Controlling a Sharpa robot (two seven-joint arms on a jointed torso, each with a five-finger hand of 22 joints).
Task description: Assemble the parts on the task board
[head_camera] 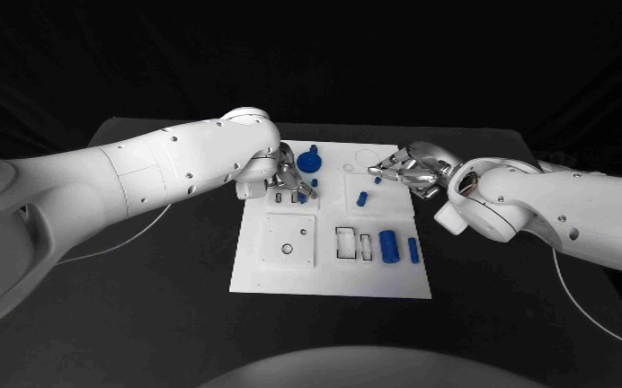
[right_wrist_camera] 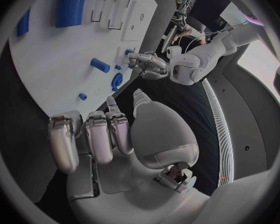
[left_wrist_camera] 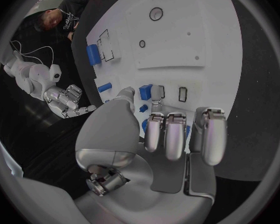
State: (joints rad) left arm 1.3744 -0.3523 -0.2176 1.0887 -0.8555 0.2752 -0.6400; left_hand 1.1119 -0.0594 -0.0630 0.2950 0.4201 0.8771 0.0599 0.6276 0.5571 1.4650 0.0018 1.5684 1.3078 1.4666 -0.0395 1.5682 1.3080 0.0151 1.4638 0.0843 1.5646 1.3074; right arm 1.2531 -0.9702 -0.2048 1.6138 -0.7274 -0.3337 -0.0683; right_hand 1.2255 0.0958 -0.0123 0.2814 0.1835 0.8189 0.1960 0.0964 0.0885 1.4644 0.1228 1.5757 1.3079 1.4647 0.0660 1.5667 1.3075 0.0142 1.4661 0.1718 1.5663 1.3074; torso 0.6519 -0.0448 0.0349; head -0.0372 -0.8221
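The left arm reaches in from the left, its forearm angled toward the far middle of the scene, and the left hand (head_camera: pixel 279 181) hangs with its fingers (left_wrist_camera: pixel 167 134) pointing down, held side by side and slightly curled, the thumb apart from them. The right arm comes in from the right, bent at the wrist. The right hand (head_camera: pixel 413 171) points left, fingers (right_wrist_camera: pixel 99 137) lightly curled and close together, thumb set apart. Both hands hold nothing.
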